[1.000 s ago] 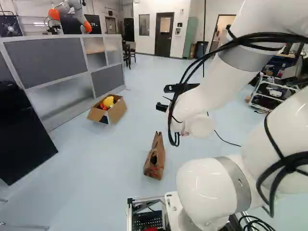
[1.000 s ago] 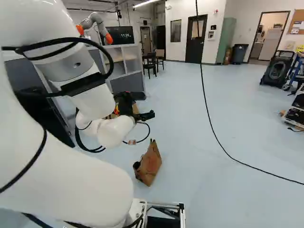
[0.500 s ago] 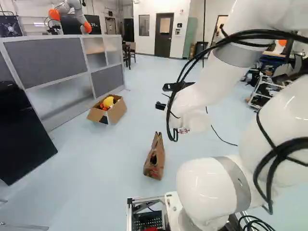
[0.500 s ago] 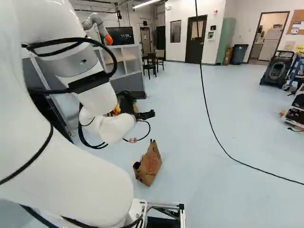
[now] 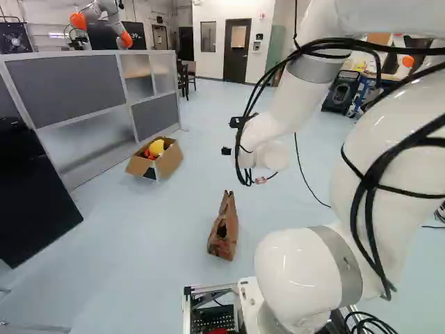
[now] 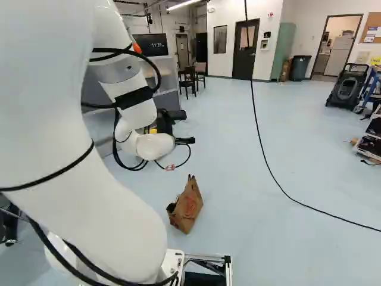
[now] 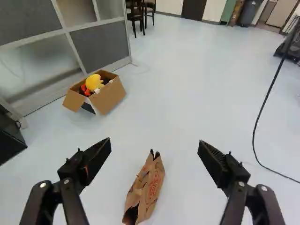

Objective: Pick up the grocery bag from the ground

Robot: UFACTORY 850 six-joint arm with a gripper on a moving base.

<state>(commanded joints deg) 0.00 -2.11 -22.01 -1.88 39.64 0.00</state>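
Beside the grey-panelled partition [image 5: 80, 87] sits an open brown cardboard box [image 5: 170, 163]; a thin black cable [image 6: 260, 141] trails across the pale blue floor [image 6: 297, 256]. The black two-fingered gripper [image 6: 184, 128] is spread wide, empty, with the brown paper grocery bag [image 6: 189, 207] on the floor ahead.

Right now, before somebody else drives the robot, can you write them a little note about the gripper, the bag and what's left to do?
Gripper: open, holding nothing, above the floor.
Bag: brown paper, on the floor ahead of the base; the wrist view shows it in the gap between the fingers, touching neither.
Done: no grip or lift yet.
Left: lower the gripper, close on the bag, lift. Its top edge looks like the likeliest place to grab.
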